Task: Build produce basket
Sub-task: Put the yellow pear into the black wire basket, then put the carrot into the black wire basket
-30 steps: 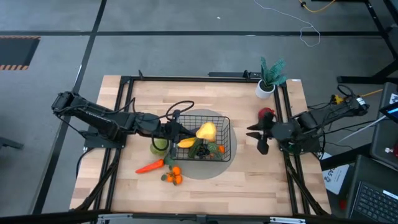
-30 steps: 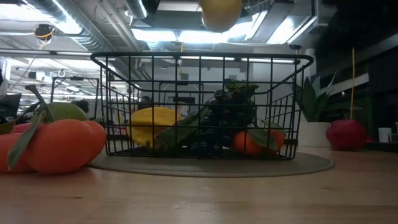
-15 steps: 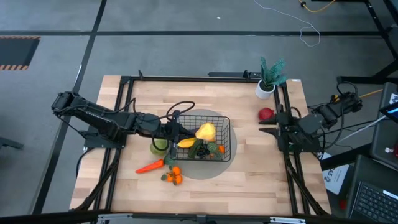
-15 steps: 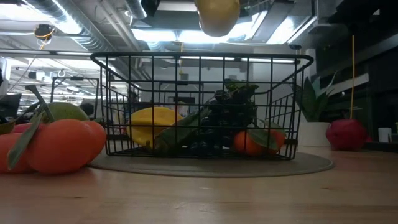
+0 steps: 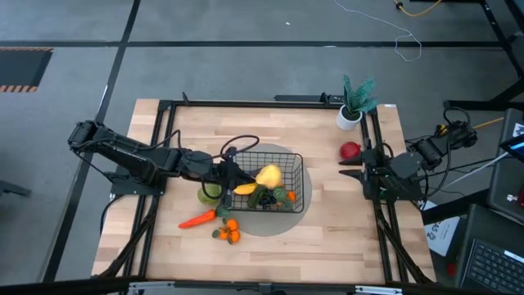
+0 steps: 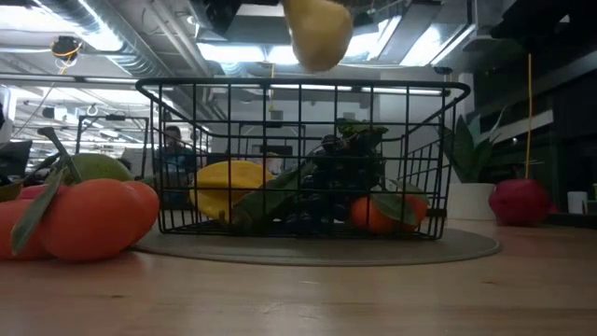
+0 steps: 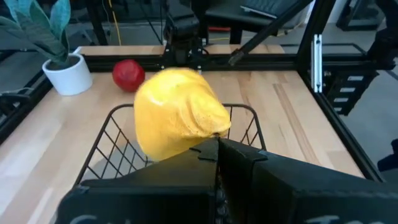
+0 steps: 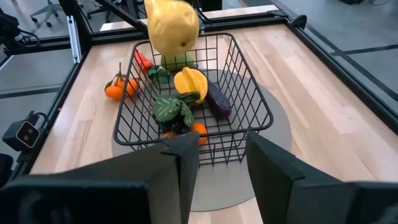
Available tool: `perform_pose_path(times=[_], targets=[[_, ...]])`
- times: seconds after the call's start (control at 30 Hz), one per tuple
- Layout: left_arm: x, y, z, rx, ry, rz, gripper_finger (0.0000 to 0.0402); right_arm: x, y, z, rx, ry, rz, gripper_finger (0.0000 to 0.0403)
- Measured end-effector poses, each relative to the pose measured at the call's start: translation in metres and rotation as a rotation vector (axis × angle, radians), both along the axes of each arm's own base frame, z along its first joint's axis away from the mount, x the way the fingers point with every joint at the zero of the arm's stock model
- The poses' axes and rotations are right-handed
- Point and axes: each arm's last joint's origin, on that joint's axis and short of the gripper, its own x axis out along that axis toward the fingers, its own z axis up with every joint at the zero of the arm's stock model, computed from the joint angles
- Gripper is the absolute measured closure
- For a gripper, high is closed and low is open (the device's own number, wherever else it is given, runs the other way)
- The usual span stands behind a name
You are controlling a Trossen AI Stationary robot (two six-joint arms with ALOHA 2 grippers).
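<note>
The left gripper (image 5: 246, 174) is clamped tight on a yellow fruit (image 5: 269, 174), holding it above the open top of the black wire basket (image 5: 301, 182), which sits on a grey round mat (image 5: 282, 224) at the table's centre. Inside lie a yellow piece (image 8: 189, 83), an eggplant (image 8: 219, 101) and leafy grapes (image 8: 173, 112). A carrot (image 5: 196, 220) and small oranges (image 5: 228, 233) rest at the basket's seven o'clock. The right gripper (image 5: 350, 167) waits at three o'clock, fingers spread wide, empty, near a red apple (image 5: 350, 150).

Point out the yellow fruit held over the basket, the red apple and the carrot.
yellow fruit (image 5: 270, 174): high view, middle of its body.
red apple (image 5: 350, 150): high view, top of the fruit.
carrot (image 5: 197, 219): high view, middle of the orange root.
</note>
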Motion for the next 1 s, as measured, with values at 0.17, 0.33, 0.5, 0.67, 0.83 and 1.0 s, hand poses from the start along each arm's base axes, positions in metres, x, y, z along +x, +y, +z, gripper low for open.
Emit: perform_pose_path(times=[0.17,0.33,0.5,0.67,0.83,1.0], targets=[[0.001,-0.001,0.003,-0.007,-0.032,-0.005,0.0401,0.0,0.0,0.0,0.0,0.0,0.0,0.0279],[0.001,-0.003,0.007,0.01,-0.073,-0.019,0.0401,0.0,0.0,0.0,-0.004,0.0,0.001,0.0279],[0.012,-0.005,0.004,0.043,-0.124,-0.03,0.0401,0.0,0.0,0.0,-0.004,0.0,0.001,0.0279],[0.025,-0.008,-0.001,0.031,-0.179,-0.144,0.0399,0.0,0.0,0.0,-0.003,-0.001,0.001,0.0279],[0.028,-0.003,0.001,0.017,-0.216,-0.157,0.0363,0.0,0.0,0.0,-0.003,-0.001,0.002,0.0279],[0.029,0.002,0.0,0.016,-0.215,-0.137,0.0314,0.0,0.0,0.0,-0.002,0.0,0.002,0.0279]])
